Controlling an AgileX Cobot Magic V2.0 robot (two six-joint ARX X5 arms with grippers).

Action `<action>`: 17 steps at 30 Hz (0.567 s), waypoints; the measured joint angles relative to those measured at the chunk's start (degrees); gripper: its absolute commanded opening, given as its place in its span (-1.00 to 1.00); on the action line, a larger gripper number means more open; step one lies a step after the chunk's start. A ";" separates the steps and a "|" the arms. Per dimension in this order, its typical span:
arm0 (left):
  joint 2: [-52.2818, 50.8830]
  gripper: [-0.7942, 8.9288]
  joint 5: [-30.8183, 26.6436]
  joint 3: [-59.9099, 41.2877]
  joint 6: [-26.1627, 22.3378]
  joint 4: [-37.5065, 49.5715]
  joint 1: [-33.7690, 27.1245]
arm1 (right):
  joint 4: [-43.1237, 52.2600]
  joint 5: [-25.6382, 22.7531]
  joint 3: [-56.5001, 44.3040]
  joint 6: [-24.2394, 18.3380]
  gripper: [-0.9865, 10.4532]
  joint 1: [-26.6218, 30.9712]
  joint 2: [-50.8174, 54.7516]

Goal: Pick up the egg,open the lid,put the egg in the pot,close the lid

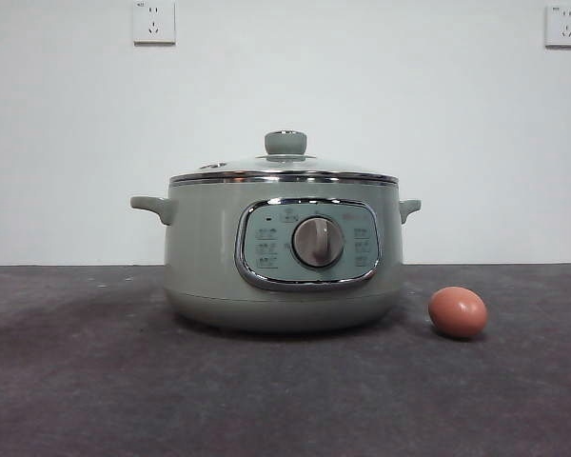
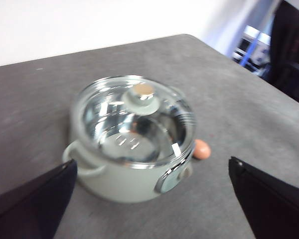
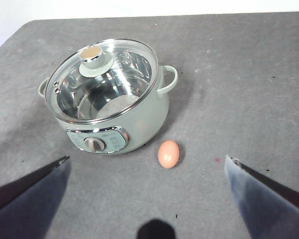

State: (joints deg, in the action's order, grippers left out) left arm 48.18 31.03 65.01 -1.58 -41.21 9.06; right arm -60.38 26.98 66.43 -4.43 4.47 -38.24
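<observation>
The pale green pot (image 1: 284, 252) stands mid-table with its glass lid (image 1: 284, 171) shut on it, green knob on top. The brown egg (image 1: 458, 311) lies on the table just right of the pot, near its control panel side. From above, the left wrist view shows the pot (image 2: 132, 174), lid (image 2: 134, 119) and egg (image 2: 202, 149); my left gripper (image 2: 154, 199) hangs open, well above them. The right wrist view shows the pot (image 3: 114, 119), lid (image 3: 102, 79) and egg (image 3: 168, 153); my right gripper (image 3: 147, 191) is open high over the egg. Neither gripper appears in the front view.
A dark grey table (image 1: 95, 381) carries everything. A white wall with two power sockets (image 1: 153, 21) stands behind. Dark equipment (image 2: 289, 45) shows beyond the table's far corner in the left wrist view.
</observation>
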 measured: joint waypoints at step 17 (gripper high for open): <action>41.05 0.52 -9.46 29.46 -7.98 1.49 14.99 | -1.55 0.00 0.00 0.00 0.27 0.00 -2.14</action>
State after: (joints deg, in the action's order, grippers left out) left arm 89.23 21.56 94.48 -9.56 -39.72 24.05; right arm -61.93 26.98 66.43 -4.43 4.47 -40.38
